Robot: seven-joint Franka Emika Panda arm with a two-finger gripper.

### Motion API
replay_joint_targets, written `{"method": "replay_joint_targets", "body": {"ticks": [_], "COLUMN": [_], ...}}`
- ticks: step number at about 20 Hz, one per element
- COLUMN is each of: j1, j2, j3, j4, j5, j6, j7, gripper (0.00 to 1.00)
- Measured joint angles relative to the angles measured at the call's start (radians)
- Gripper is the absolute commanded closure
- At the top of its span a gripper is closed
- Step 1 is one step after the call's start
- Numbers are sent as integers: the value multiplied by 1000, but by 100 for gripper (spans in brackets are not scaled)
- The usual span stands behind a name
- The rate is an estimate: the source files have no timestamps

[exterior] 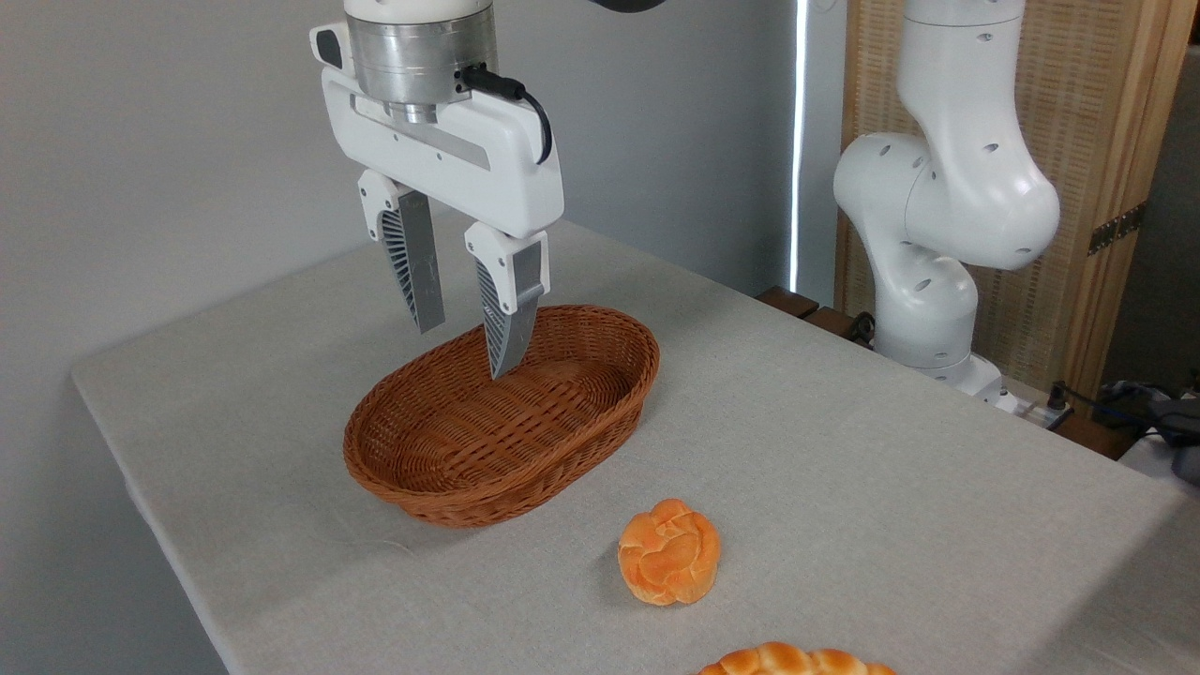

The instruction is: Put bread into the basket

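The bread [669,550], a small round orange-golden bun with a knotted top, lies on the grey tablecloth near the front, to the right of and in front of the basket. The basket [589,434], an oval reddish-brown wicker one, sits at mid-table and holds nothing. My gripper [462,352] hangs above the basket's far rim, pointing down, its two ribbed grey fingers apart and open with nothing between them. The bun lies well clear of the gripper, down and to the right.
A longer braided golden loaf [795,662] peeks in at the bottom edge. The arm's white base [937,281] stands off the table's back right corner, with cables beside it. The table's left edge runs well clear of the basket.
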Motion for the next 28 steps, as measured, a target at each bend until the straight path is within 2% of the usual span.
{"method": "replay_joint_targets", "body": {"ticks": [21,24,28], "j1": [-5,-2,2], "j2": [-2,-22,-77], "j3": [-2,2,7], "j4": [-3,-32,-148], "j5": [0,1,2], "j6": [1,7,80], "j7": [8,49,138], "gripper": [0,0,0]}}
